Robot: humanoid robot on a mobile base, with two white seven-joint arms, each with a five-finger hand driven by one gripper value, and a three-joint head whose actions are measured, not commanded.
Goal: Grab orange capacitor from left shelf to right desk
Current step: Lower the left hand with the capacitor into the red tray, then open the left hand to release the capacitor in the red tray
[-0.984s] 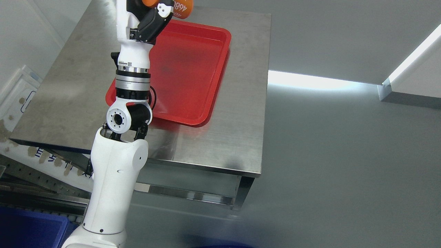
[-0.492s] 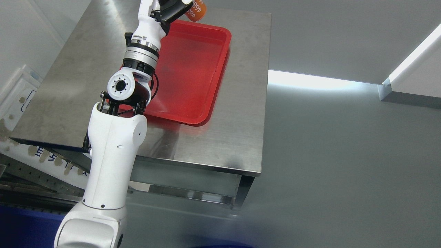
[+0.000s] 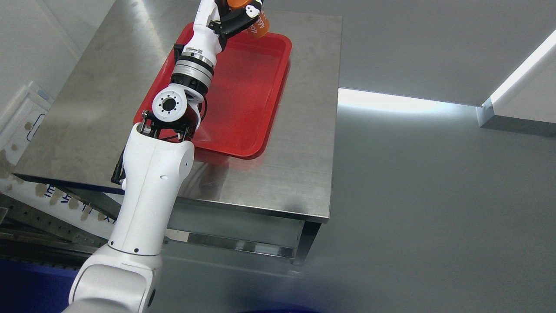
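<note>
My left arm comes in from the lower left and reaches far across the steel desk (image 3: 299, 143). Its hand (image 3: 236, 17) is at the top edge, shut on the orange capacitor (image 3: 260, 27), an orange cylinder with white print. The capacitor hangs over the far end of the red tray (image 3: 243, 87), which lies on the desk. The upper part of the hand and of the capacitor is cut off by the picture's top edge. The right arm does not show.
The desk's right edge (image 3: 335, 130) drops to a grey floor (image 3: 434, 195). A metal rail (image 3: 39, 221) and a blue bin (image 3: 26, 287) show at the lower left. A bright light strip (image 3: 391, 102) runs across the floor.
My left arm has stretched forward and to the right over the tray, carrying the capacitor from above the tray's far left toward its far right corner. The tray has not moved.
</note>
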